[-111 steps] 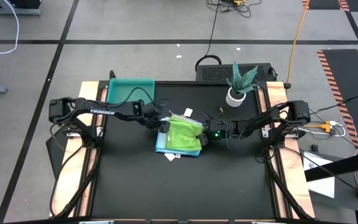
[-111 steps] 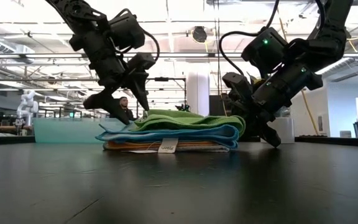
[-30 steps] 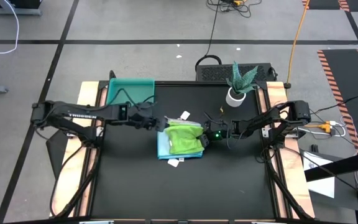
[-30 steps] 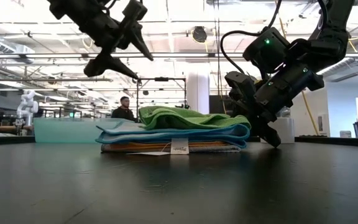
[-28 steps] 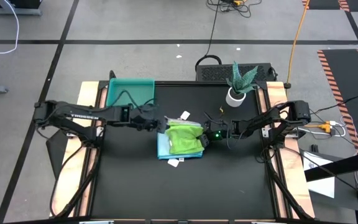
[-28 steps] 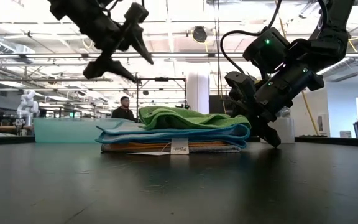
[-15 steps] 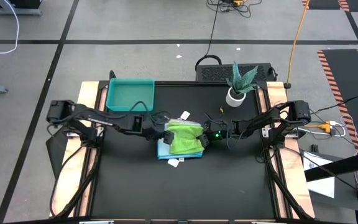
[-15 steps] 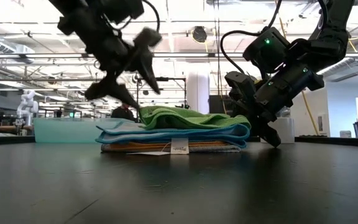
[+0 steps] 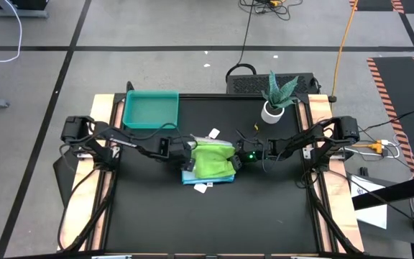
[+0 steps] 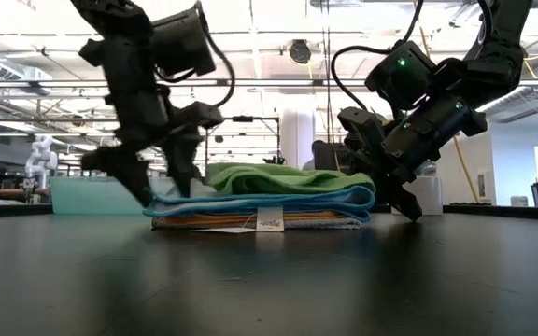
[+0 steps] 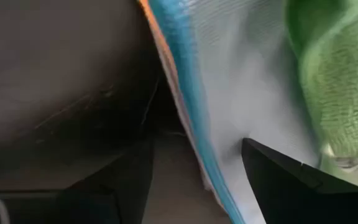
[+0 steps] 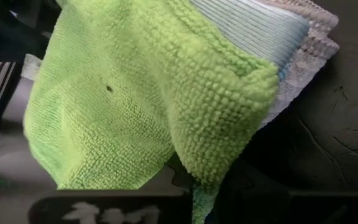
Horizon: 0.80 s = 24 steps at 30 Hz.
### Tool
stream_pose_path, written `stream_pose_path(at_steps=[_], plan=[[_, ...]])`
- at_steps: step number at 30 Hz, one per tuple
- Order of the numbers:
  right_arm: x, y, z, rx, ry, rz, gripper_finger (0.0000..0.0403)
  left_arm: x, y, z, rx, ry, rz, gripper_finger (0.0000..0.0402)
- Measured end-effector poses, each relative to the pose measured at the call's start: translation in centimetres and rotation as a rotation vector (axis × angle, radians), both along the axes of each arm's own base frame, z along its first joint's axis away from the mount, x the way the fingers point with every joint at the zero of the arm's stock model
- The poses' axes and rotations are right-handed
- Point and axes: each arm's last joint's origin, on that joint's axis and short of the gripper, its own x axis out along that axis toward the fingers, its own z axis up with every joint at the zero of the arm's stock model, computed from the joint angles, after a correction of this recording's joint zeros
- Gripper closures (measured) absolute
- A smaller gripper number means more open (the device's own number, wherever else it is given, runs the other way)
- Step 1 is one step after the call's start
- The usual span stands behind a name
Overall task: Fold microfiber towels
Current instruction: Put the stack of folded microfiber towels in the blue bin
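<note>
Several folded microfiber towels lie in a stack at mid-table, the green one on top, then pale blue, bright blue and orange layers. A white tag hangs at the near side. My left gripper is open and points down over the stack's left edge, one finger above the pale blue towel and one outside the stack near the table. My right gripper is shut at the stack's right edge, tips down at the table, beside the drooping green corner. My left gripper stands astride the stack's left edge from above, pointing down; I cannot tell whether either finger touches the cloth. My right gripper slants down from the table's right side next to the stack's right edge; the green corner hides the place, so I cannot tell whether it touches.
A teal tray stands at the far left of the table. A potted plant in a white pot stands at the far right. Black cables lie behind the stack. The near half of the black tabletop is bare.
My left gripper has come down from well above the stack to its left edge and has tipped from slanting to pointing steeply down, staying open. The right gripper has kept still, and the stack has shifted and turned slightly.
</note>
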Motion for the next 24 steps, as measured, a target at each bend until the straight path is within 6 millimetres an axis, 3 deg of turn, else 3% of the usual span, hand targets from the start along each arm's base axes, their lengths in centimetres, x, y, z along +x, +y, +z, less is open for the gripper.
stream_pose_path(at_steps=[11, 19, 24], plan=[[0.0, 0.0, 0.0, 0.003, 0.001, 0.003, 0.0387, -0.4, 0.4, 4.1, 0.092, -0.206, -0.021, 0.0156], [0.0, 0.0, 0.0, 0.004, 0.005, 0.002, 0.0382, -0.2, 0.8, 4.4, 0.136, -0.238, -0.099, 0.0156], [-0.1, 0.0, -0.1, 0.005, 0.013, 0.002, 0.0368, -0.3, 1.6, 4.5, 0.095, -0.242, -0.006, 0.0156]])
